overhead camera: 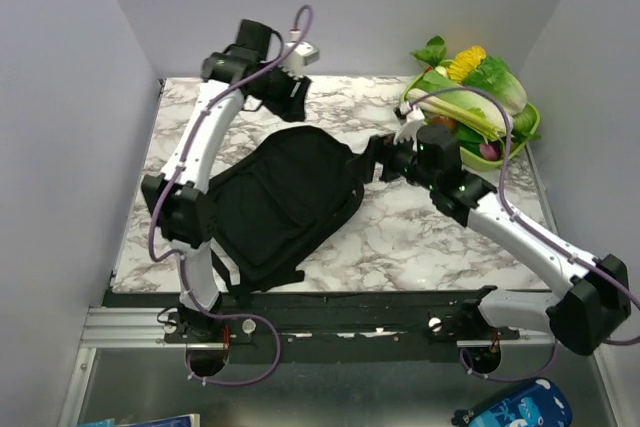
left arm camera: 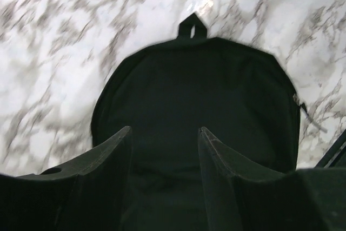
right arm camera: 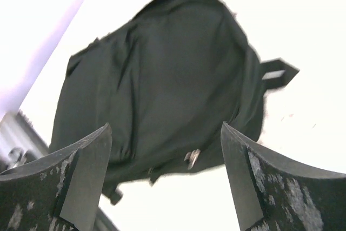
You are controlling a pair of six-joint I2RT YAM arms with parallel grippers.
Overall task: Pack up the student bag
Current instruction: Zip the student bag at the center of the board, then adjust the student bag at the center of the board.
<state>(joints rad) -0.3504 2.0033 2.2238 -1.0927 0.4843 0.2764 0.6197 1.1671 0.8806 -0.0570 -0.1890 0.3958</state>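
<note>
The student bag [overhead camera: 285, 202] lies flat on the marble counter [overhead camera: 400, 237], a bit left of the middle, and it is zipped shut. It is the biggest thing here. Your left hand [overhead camera: 292, 97] hangs above the far end of the bag. Its two fingers [left arm camera: 108, 171] are partly apart, with nothing between them. In the left wrist view you look down on the black cloth of the bag, and its small carry loop [left arm camera: 192, 25] sticks out at the far end onto the bare counter. Your right hand [overhead camera: 378, 162] is right at the bag's right edge, but it does not touch the bag. Its fingers [right arm camera: 81, 177] are spread very wide and hold nothing. The black elbow of your left arm [overhead camera: 185, 212] sits over the bag's left edge, so that side is partly hidden. A green tray [overhead camera: 525, 127] full of leafy vegetables [overhead camera: 480, 82] stands in the far right corner of the counter, close behind your right hand. The purple cable [overhead camera: 505, 137] of the right arm loops across the front of that tray. Down past the near edge, below the right arm's base, lies a blue thing with white marks [overhead camera: 510, 409], well away from the bag.
</note>
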